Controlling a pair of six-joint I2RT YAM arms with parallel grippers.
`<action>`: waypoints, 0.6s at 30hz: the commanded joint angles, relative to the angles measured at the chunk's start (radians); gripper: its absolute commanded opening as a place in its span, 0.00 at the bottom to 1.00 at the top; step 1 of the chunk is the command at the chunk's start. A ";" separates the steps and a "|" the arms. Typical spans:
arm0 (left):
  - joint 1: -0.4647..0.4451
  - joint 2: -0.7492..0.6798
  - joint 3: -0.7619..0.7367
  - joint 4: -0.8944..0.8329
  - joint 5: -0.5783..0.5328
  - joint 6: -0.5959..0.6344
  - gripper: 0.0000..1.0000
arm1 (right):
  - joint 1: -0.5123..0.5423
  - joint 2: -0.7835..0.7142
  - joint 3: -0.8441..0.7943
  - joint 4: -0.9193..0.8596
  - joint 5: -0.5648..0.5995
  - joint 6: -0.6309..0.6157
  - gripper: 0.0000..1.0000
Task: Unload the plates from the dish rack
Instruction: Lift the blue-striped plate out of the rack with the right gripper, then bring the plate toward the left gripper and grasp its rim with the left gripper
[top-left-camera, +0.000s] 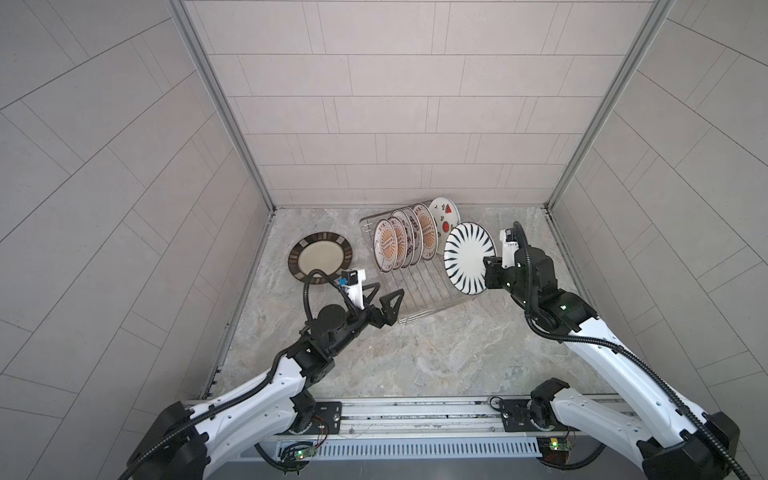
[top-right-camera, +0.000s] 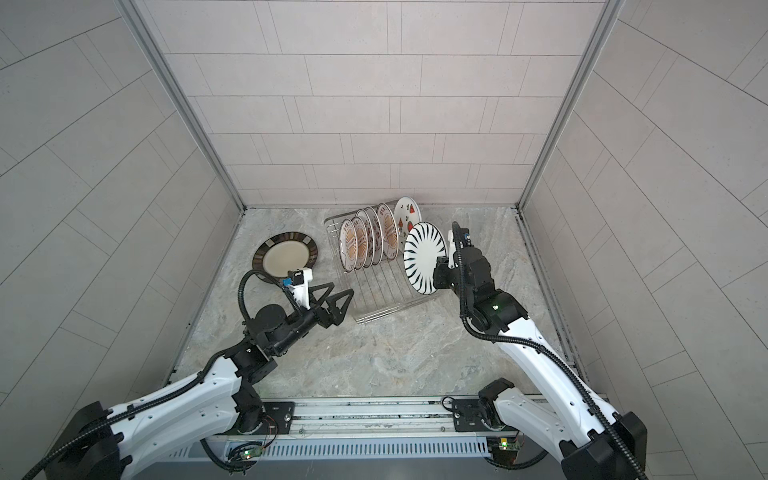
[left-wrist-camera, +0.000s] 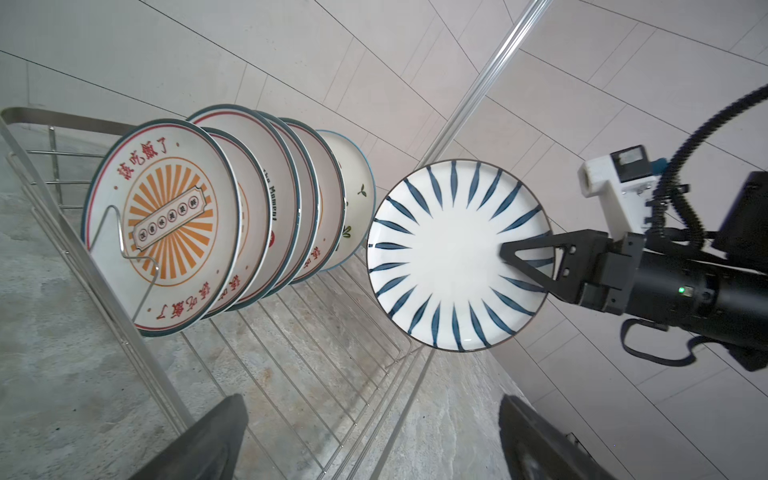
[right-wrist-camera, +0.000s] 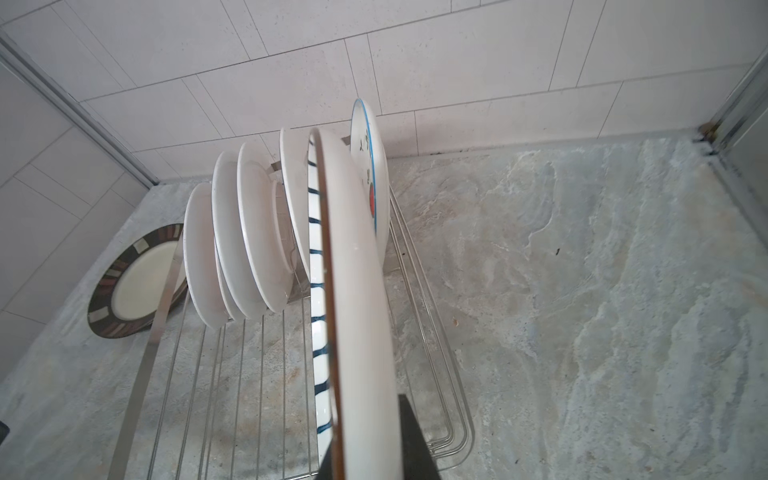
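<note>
Right gripper (top-left-camera: 487, 266): clenched on the rim of the dark-striped plate (top-left-camera: 467, 257), held on edge at the three o'clock side of the dish rack (top-left-camera: 428, 291), seemingly lifted off the wires
Left gripper (top-left-camera: 390, 289): released, jaws wide, empty, poised at the rack's seven o'clock corner
Left in the rack: row of upright plates (top-left-camera: 388, 245), orange sunbursts foremost, toward eleven o'clock; watermelon plate (top-left-camera: 444, 214) leaning at one o'clock
Already out: brown-rimmed plate (top-left-camera: 320, 258) flat on the marble table (top-left-camera: 415, 353), at the rack's nine o'clock
Risk, slip: narrow pinch on glazed ceramic, most of the weight hanging away from the pads; apt to pivot or drop onto stone if swung fast
Risk, collision: striped plate near the watermelon plate; a drift toward eleven o'clock likely to clip it and topple the row
Risk, snag: lower rim possibly not clear of the rack's side rail; cannot tell from these views
</note>
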 joint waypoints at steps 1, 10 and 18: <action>-0.005 0.004 0.032 0.018 0.067 -0.018 1.00 | -0.061 -0.052 -0.035 0.233 -0.202 0.160 0.05; -0.023 0.030 0.051 0.048 0.055 -0.054 1.00 | -0.106 -0.055 -0.171 0.546 -0.468 0.448 0.05; -0.034 0.099 0.070 0.100 0.037 -0.058 0.92 | -0.046 -0.045 -0.208 0.652 -0.479 0.535 0.05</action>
